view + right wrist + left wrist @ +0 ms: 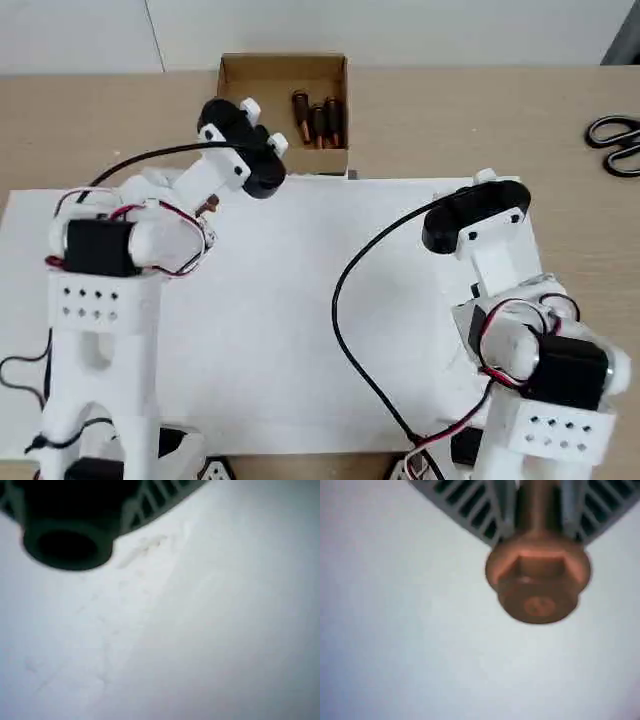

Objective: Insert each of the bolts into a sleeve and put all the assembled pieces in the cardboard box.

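L arm sits at the far-left of the white paper sheet [300, 330], wrist close to the near-left corner of the cardboard box [232, 75]; left gripper [538, 505] is clenched on a copper bolt [538, 580], ribbed grey fingers [465, 502] on either side of the shank, hex flange head sticking out past the tips and hanging above the sheet w/o touching it; in the high view the bolt [209, 204] shows as a small copper spot under the wrist, over the sheet just short of the box; R arm stands at the right side of the sheet, well apart from the L one; right gripper [85, 505] is grasping a black sleeve [67, 545], hollow end out past the tips, a ribbed finger [150, 502] beside it, sleeve held above the scuffed paper; bolt and sleeve are apart, not joined; three assembled pieces [318, 120] lie side by side inside the box, against its near-right part; black-handled scissors [615, 145] lie on the wooden table [450, 110] at the far-right edge; a black cable [345, 300] loops across the sheet from the R wrist.
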You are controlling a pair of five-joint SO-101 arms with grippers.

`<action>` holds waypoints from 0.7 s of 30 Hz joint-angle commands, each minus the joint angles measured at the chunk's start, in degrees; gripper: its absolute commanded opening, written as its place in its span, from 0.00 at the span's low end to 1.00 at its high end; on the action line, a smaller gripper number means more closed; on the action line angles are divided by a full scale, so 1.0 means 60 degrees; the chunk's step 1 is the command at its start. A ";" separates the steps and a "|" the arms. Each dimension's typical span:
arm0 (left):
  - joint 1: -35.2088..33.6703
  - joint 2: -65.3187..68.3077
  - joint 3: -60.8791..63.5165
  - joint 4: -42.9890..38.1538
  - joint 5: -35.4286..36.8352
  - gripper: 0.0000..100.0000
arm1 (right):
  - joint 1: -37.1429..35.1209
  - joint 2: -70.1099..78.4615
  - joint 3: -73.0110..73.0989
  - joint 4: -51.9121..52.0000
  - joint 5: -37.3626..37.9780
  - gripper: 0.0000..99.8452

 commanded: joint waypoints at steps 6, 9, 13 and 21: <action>0.0044 -0.2652 0.2806 -0.3810 0.3766 0.01 | -0.0271 -0.1678 0.2315 -0.3275 -0.0044 0.00; 0.0044 -0.3429 0.3875 -0.4337 0.5348 0.01 | -0.0842 -0.2938 0.3736 -0.4183 -0.0088 0.00; 0.0015 -0.4425 0.5048 -0.4894 0.7179 0.01 | -0.1795 -0.4799 0.5436 -0.4476 -0.1773 0.00; 0.0044 -0.6608 0.7172 -0.5055 0.9993 0.01 | -0.4081 -0.7407 0.7575 -0.4505 -0.3824 0.00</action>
